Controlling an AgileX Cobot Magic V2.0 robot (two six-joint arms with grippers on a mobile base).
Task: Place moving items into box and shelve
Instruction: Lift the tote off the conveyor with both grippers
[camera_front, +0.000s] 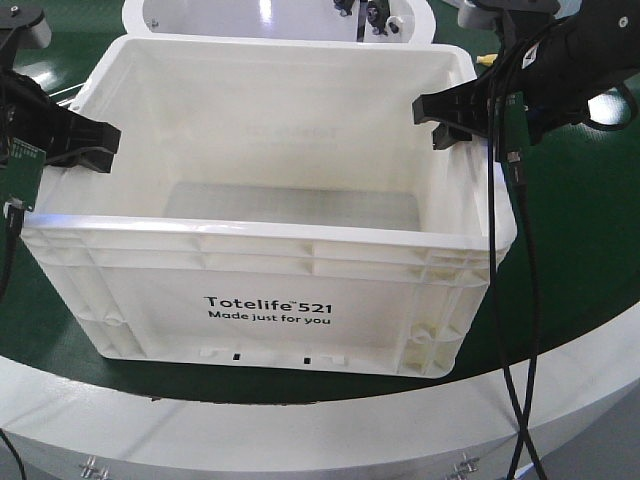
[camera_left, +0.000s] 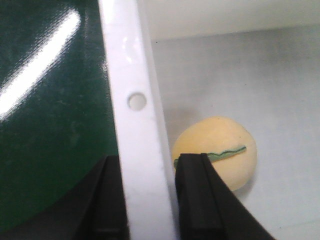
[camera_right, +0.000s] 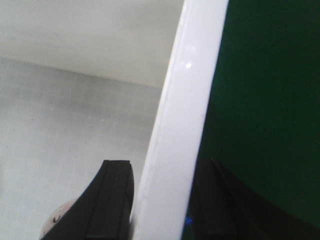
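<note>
On the green desk sat the white box. The left claw was clamped over its left rim and the right claw over its right rim. Inside, a cream-yellow toy lay near the left wall, and a pinkish toy showed partly beside the right wall.

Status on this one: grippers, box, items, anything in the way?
Both shut on the box rim, left gripper and right gripper on opposite sides. Inside: cream-yellow toy, pinkish toy. No obstruction visible.
</note>
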